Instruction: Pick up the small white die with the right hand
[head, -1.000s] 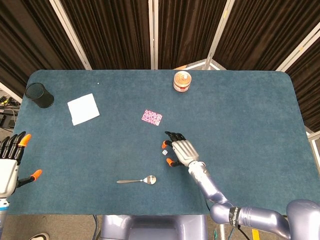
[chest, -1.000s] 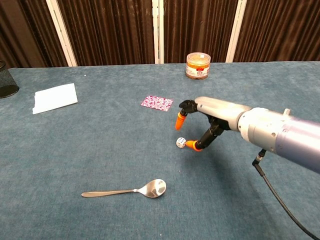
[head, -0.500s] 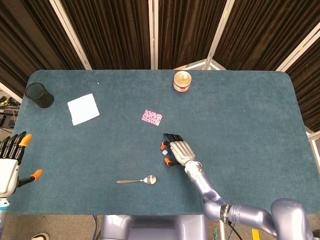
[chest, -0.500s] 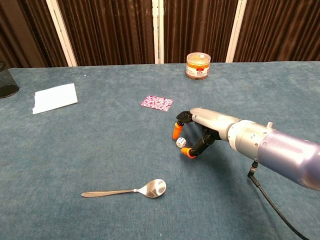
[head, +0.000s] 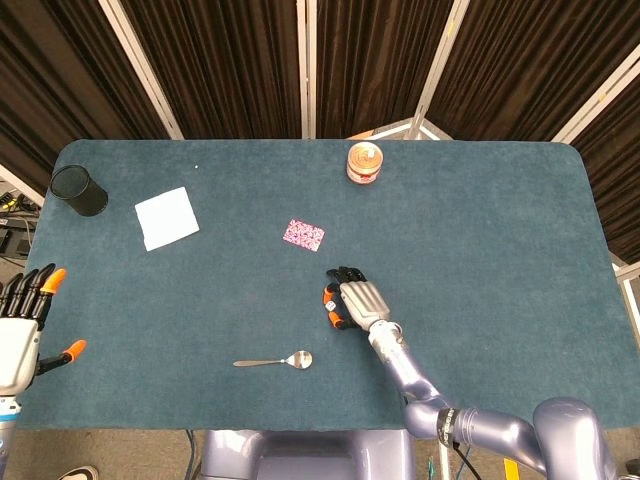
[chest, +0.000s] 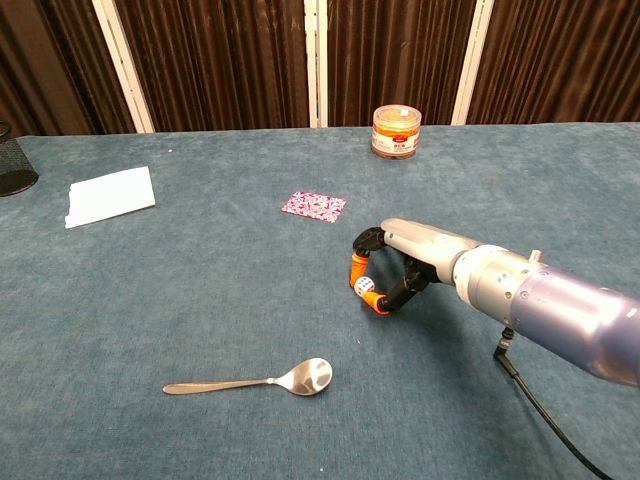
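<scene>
Right hand (chest: 385, 272) low on the blue felt table (chest: 200, 300), orange fingertips (chest: 357, 266) pinching the small white die (chest: 364, 286) at frame centre; left hand (head: 25, 320) spread open, empty, far lower left

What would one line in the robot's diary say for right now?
phase: grasping | right hand: pinching the die on the table | left hand: open, idle at table edge | die lifted: not yet
</scene>
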